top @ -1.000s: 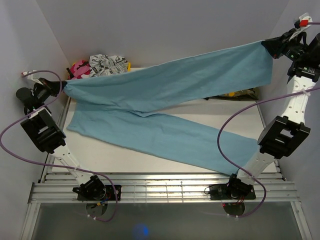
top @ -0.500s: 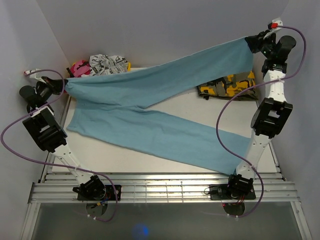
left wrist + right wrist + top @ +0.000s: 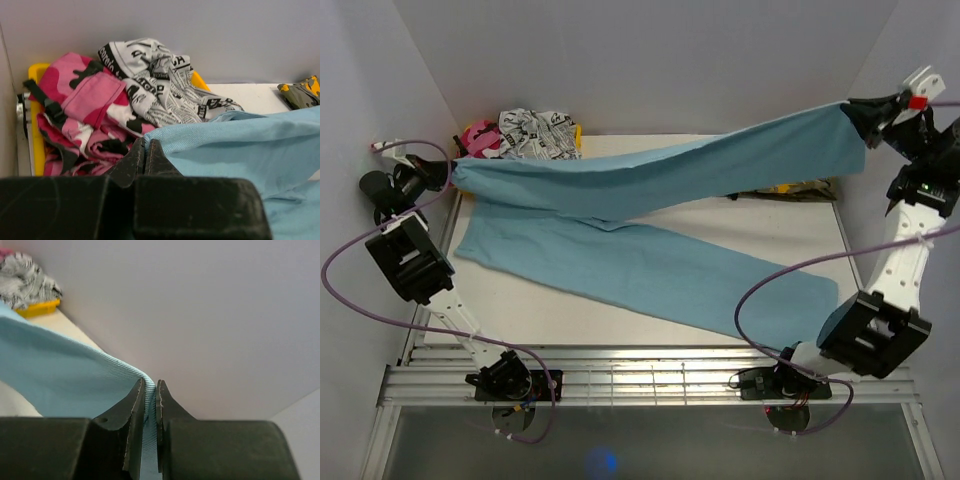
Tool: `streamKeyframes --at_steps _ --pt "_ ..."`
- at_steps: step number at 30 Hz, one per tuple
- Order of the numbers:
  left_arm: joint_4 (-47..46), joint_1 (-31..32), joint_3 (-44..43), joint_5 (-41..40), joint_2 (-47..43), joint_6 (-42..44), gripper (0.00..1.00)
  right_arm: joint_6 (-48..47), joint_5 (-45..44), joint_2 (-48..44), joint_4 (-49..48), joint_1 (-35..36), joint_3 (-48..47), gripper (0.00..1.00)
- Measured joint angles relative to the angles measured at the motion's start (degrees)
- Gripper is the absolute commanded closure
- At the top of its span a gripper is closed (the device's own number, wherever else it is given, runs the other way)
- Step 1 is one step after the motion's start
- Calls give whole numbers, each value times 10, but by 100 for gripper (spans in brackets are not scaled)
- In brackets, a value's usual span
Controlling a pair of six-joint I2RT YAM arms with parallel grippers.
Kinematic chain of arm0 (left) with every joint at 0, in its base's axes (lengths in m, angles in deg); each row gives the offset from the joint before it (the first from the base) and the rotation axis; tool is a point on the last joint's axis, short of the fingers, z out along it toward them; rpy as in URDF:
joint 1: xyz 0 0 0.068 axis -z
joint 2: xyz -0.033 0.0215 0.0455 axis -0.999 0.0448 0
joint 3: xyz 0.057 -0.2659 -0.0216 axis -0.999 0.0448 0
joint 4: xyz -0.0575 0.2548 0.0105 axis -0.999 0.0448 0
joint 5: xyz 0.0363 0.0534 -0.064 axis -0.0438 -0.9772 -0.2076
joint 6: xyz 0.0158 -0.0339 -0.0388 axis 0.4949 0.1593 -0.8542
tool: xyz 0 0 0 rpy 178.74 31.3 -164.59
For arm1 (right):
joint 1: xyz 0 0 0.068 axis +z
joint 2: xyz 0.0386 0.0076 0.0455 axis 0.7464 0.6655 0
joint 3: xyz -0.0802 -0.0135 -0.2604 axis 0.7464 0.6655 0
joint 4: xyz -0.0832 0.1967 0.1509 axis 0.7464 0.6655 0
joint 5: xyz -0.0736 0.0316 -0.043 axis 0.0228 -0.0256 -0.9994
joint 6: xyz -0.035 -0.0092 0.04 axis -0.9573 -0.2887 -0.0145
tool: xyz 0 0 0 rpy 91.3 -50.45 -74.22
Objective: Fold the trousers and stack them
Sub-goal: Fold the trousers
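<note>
L fingers (image 3: 138, 160) pinched shut on the waist-end corner of the trousers (image 3: 650, 235) at far-left edge of the counter (image 3: 570, 312). R fingers (image 3: 136, 402) clamp one leg's hem, raised at far right, cloth visible btwn them. That leg spans taut above the counter; other leg lies flat, diagonal twd near right. Behind: pink camo garment (image 3: 82, 107) & newsprint garment (image 3: 160, 85) in yellow tray (image 3: 35, 75).

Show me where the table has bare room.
Bare: the near left corner of the table, in front of the trousers; the wedge between the two legs on the right. Crowded: the far left corner, with the clothes pile.
</note>
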State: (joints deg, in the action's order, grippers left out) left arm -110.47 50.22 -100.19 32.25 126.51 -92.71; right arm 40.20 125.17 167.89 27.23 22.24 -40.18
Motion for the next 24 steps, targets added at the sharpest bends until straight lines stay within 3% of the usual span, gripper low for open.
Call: streamKeyframes --at_steps 3,7,12,15,19,24 --pt "-2 -18 42 14 0 7 100 -146 66 -117 111 -49 84 92" --pt "2 -47 102 39 -1 22 100 -396 107 -193 331 -110 169 92" --pt "24 -74 143 77 -1 51 100 -774 61 -178 657 -158 285 92" --pt "61 -83 150 85 -4 94 100 -932 3 -152 795 -179 348 92" --pt "137 -92 154 87 -18 184 100 -1038 -57 -149 909 -219 385 92" --pt "235 -97 154 76 -34 299 100 -1090 -108 -174 974 -242 395 92"
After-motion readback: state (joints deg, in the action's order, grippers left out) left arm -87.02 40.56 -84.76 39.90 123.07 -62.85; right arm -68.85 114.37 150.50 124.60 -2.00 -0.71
